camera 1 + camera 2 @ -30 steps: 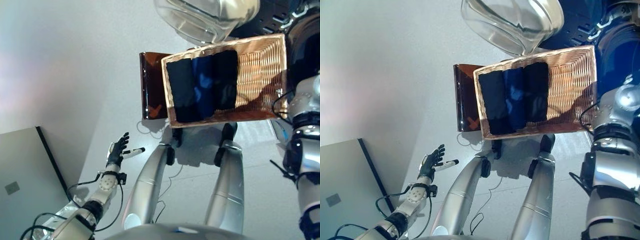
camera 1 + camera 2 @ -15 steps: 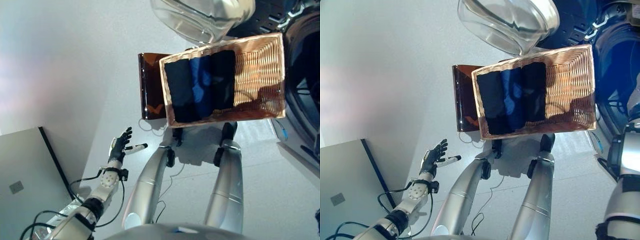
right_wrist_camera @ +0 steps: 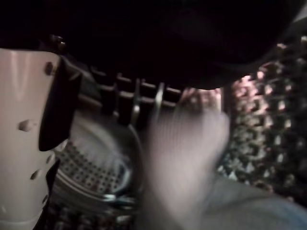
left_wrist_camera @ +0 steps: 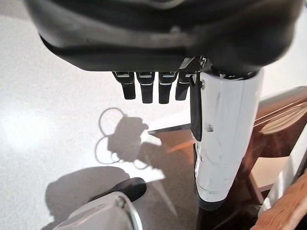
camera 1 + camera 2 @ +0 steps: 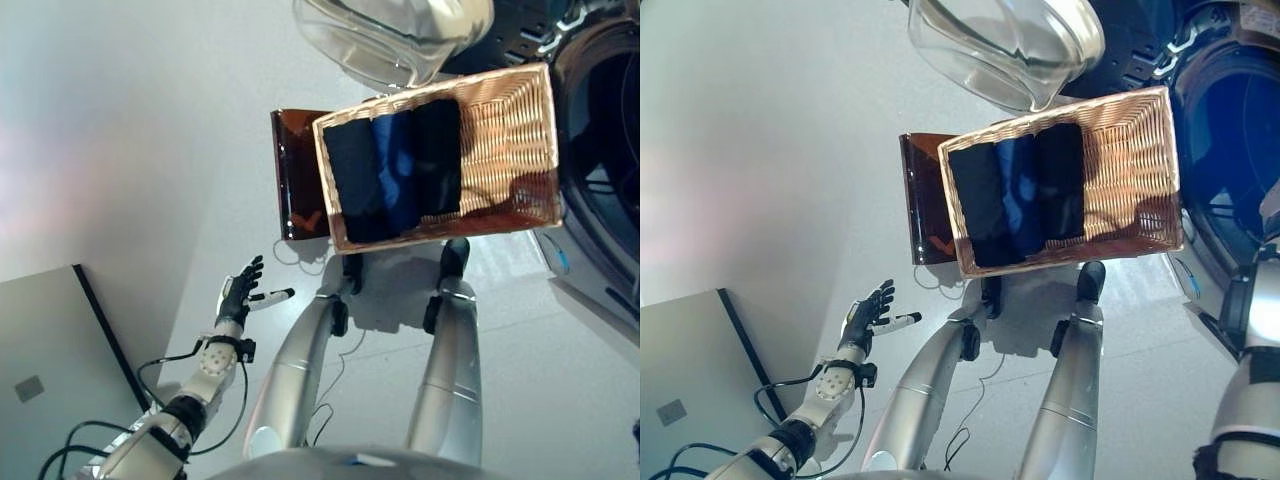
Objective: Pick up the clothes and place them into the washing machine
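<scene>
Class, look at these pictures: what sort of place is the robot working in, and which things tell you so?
Probably a laundry area: a wicker basket holding folded dark clothes stands beside a front-loading washing machine whose glass door is swung open, on a plain grey floor.

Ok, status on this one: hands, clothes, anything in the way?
Left hand open, idle over floor. Right hand inside washer drum, grip unclear. Folded clothes in basket. Nothing in the way.
</scene>
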